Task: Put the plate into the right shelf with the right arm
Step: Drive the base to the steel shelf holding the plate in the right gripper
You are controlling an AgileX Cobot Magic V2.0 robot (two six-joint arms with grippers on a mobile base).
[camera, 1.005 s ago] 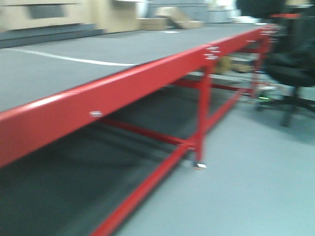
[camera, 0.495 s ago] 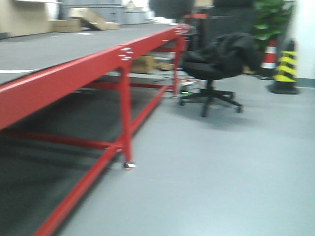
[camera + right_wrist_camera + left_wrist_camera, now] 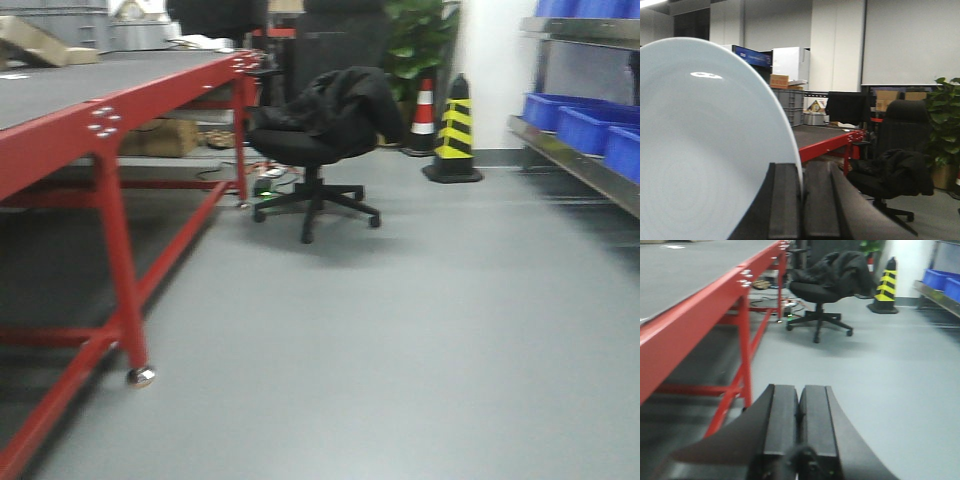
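The right claw (image 3: 801, 175) pinches the plate (image 3: 705, 150) by its rim. The disc stands on edge and fills the space to the claw's left and above it, and a ceiling light glints off its glaze. The rim sits between the two dark pads, which press in from either side. Only this one short stretch of edge is gripped, so the rest of the plate hangs free beside the claw.

The left claw (image 3: 800, 390) carries nothing, its pads pressed together with no gap showing, low over the grey floor (image 3: 900, 370). Ahead of it and off to its right runs the right shelf (image 3: 585, 165), a steel rail carrying blue bins (image 3: 590, 125). To its left stretches the red-framed table (image 3: 100, 135). An office chair (image 3: 315, 125) draped with a dark garment stands ahead of the left claw, with a striped cone (image 3: 455, 130) to the right of the chair. The shelf does not appear from the right claw's own camera.

The plate looks stiff, glossy and probably brittle, with enough weight to lever against a grip at the edge. That smooth sloping rim is the only place to take hold, and it is likely to slip or swing if the arm jerks. A deep bite over the rim and a slow, level approach seem wise. Any knock against the steel rail could chip it.
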